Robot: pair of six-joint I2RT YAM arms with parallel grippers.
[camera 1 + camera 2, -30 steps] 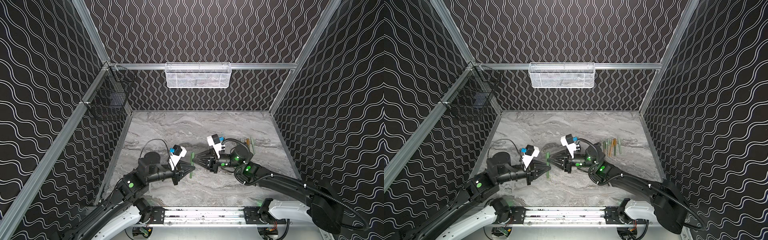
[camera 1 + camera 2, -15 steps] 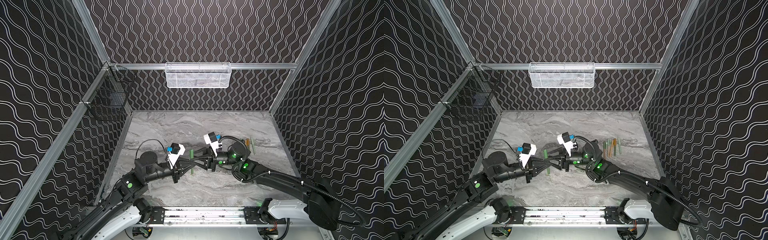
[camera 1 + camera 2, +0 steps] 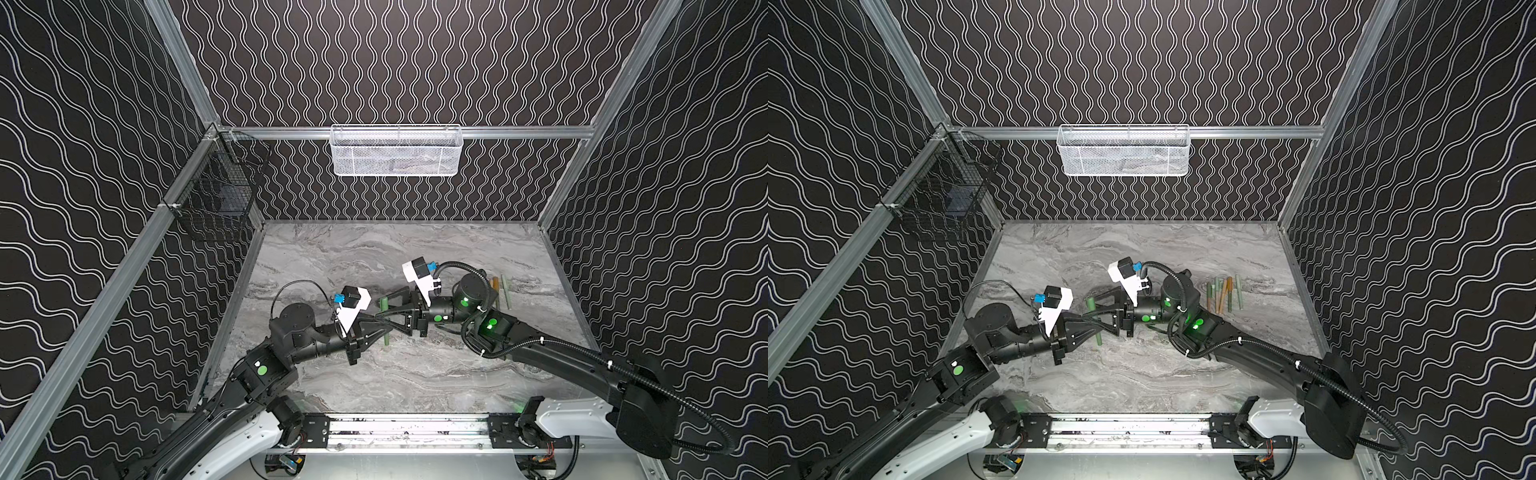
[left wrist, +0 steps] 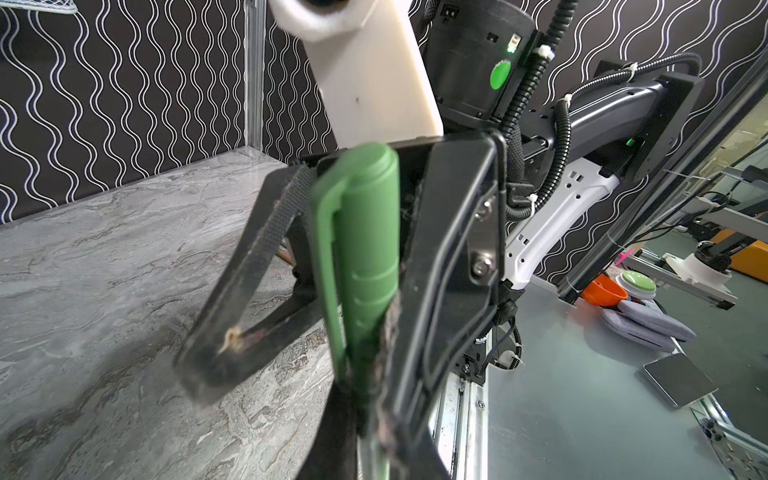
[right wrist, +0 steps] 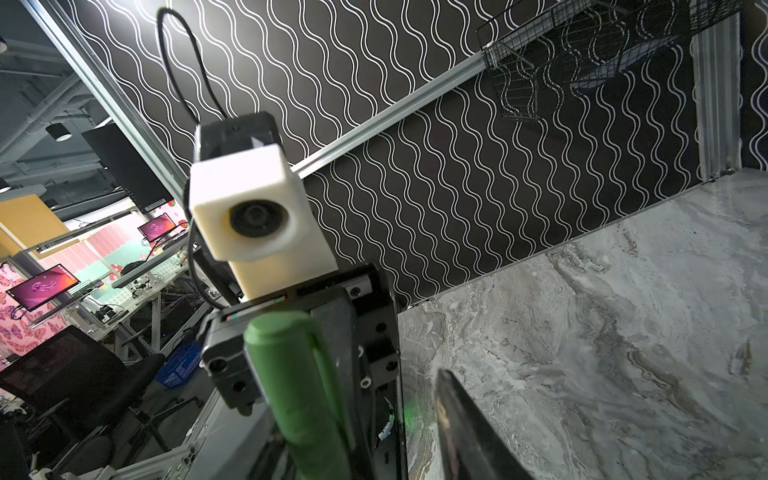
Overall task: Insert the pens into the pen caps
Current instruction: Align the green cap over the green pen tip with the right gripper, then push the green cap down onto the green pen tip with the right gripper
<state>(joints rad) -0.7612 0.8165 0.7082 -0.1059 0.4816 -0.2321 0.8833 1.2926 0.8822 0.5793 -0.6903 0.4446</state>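
Status: found left gripper [image 3: 384,328] clamped tight on green pen [image 3: 386,339], roughly mid-surface, nearer the front rail than the back wall. Saw barrel running near-to-far in both top views, near end poking out past the fingers over the grey marble surface [image 3: 374,249]. Spotted matching green cap [image 4: 365,232] on the pen's far end, clip turned toward the left wrist camera. Couldn't see the pen-to-cap joint, hidden between the left gripper's pads. Found right gripper [image 3: 379,308] nose to nose with the left, jaws apart and straddling the cap. Saw one right finger [image 4: 237,286] well clear of the cap and the other finger [image 4: 449,249] just beside it; couldn't confirm contact. Checked the right wrist view: same cap close up, with the white left wrist camera block [image 5: 249,212] right behind it. Located the other pens [image 3: 1223,293] in a tight side-by-side row on the surface beyond the right arm, toward the right wall, well apart from the held one. Made out pale green, orange and tan barrels there; too small to tell whether capped. Noted white mesh basket [image 3: 1123,160] on the back wall and black wire basket [image 3: 942,195] on the left wall.
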